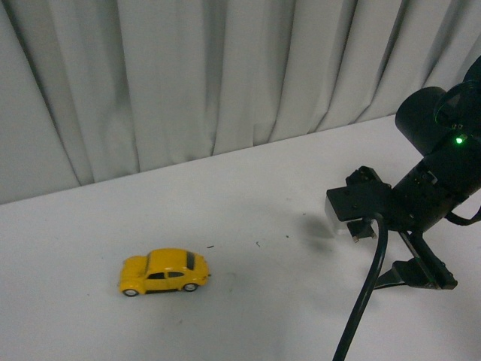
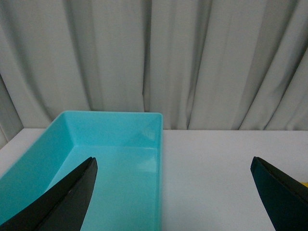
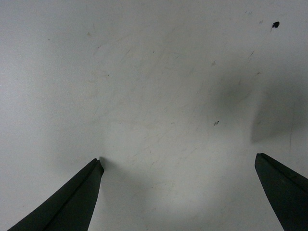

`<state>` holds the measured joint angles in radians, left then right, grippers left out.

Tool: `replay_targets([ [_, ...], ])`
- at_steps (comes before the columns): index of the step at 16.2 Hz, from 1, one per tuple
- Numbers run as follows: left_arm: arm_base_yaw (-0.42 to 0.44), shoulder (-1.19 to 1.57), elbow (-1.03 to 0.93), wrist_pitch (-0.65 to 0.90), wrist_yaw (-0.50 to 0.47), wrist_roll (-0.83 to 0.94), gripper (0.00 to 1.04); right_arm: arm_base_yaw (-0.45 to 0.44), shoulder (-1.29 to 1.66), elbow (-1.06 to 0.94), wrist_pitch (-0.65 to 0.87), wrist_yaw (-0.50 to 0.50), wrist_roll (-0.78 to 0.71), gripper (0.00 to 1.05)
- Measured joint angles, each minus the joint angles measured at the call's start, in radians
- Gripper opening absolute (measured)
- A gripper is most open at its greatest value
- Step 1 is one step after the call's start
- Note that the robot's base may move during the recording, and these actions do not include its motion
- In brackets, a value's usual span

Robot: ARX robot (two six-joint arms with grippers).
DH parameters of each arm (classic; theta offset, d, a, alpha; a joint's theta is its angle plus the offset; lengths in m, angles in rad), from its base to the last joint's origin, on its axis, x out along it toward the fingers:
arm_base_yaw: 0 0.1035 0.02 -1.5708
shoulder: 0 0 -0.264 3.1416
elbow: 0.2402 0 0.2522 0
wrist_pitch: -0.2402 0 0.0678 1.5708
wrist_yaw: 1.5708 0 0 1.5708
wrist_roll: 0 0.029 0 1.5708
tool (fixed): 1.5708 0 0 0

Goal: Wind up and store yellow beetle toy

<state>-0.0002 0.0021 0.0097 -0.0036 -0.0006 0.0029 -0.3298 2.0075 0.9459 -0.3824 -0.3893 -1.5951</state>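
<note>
Beetle toy (image 1: 164, 272) stands on its wheels on the white table (image 1: 285, 316), at the near left of the front view, with nothing touching it. Well to its right, the right arm (image 1: 440, 177) hangs over the table. Its gripper (image 3: 178, 159) is spread wide above bare tabletop, holding nothing. The left gripper (image 2: 173, 159) is likewise spread and empty, above a teal bin (image 2: 159, 144) on the table. Farthest back hangs a grey curtain (image 1: 188, 75).
</note>
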Motion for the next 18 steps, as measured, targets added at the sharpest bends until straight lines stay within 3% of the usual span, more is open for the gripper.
replay_targets([
  [6, 0.000, 0.000, 0.000, 0.000, 0.000, 0.000, 0.98, 0.016, -0.005, -0.015, 0.042, -0.004, 0.036, 0.98],
  [10, 0.000, 0.000, 0.000, 0.000, 0.000, 0.000, 0.98, 0.120, -0.212, 0.050, 0.074, -0.051, 0.187, 0.98],
  [18, 0.000, 0.000, 0.000, 0.000, 0.000, 0.000, 0.98, 0.134, -0.384, 0.164, 0.051, -0.044, 0.221, 0.98],
])
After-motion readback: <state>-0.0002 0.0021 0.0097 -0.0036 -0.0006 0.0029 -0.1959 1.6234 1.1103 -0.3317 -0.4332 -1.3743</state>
